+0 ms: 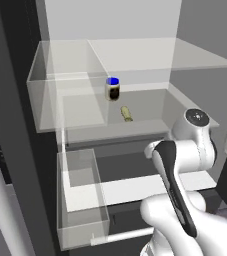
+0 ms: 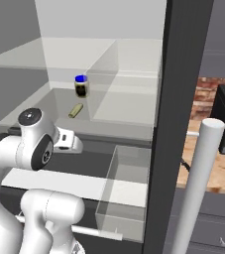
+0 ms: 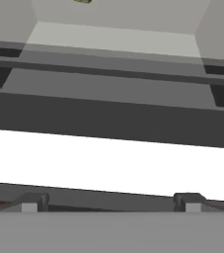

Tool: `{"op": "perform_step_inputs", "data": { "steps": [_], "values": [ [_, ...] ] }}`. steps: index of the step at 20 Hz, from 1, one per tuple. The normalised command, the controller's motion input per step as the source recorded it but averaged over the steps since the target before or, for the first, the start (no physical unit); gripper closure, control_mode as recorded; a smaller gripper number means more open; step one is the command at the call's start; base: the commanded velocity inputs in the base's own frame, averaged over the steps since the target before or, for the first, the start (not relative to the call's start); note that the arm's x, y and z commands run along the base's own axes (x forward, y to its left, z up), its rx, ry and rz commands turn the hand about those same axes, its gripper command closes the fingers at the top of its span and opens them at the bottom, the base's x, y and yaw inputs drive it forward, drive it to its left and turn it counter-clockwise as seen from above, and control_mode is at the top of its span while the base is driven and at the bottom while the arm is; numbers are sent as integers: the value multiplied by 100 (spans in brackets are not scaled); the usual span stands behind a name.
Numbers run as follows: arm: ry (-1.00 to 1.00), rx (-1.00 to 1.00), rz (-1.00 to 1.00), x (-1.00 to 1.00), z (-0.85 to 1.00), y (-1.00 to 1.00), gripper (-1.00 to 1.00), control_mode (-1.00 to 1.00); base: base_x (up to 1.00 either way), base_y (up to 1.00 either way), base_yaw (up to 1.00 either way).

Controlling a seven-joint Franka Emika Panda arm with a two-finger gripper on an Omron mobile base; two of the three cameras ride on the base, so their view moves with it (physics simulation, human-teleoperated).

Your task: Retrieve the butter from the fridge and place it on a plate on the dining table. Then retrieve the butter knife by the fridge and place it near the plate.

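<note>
- The fridge (image 1: pixel 15 125) stands open in front of me, its white interior exposed, with clear door bins on the left in the left base view and a glass shelf in the middle.
- On that shelf sits a dark jar with a blue lid (image 1: pixel 113 88); it is not mine to take, and it stands just behind the thing I want.
- The butter (image 1: pixel 127 113) lies flat on the same shelf, in front of the jar and slightly to its right, apart from it; from the right base view it shows as a small pale stick (image 2: pixel 75 110) lying at a slant.
- In my hand view the butter (image 3: pixel 83 1) barely peeks in at the top edge, above the shelf lip, so I am low and well short of it.
- My gripper (image 3: pixel 111 203) has its jaws spread fully apart and holds nothing.
- I judge the stick light, but soft and a bit greasy, so a hard pinch could dent it or let it slide.
- I would close across its narrow width at mid-length, fingers square to its long sides, gently, staying clear of the jar.
</note>
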Motion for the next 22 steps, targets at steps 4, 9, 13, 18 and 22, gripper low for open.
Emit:
{"op": "perform_step_inputs", "data": {
  "steps": [4,9,13,18,22],
  "values": [
    [-20,0,-31,14,1,36,-100,-100,0,0,0],
    [-27,2,-33,4,12,50,-100,-100,0,0,0],
    [-13,7,-10,4,28,17,-100,-100,0,0,0],
    [-14,4,2,16,16,0,-100,-100,0,0,0],
    [0,0,11,30,17,0,-100,-100,0,0,0]
  ]
}}
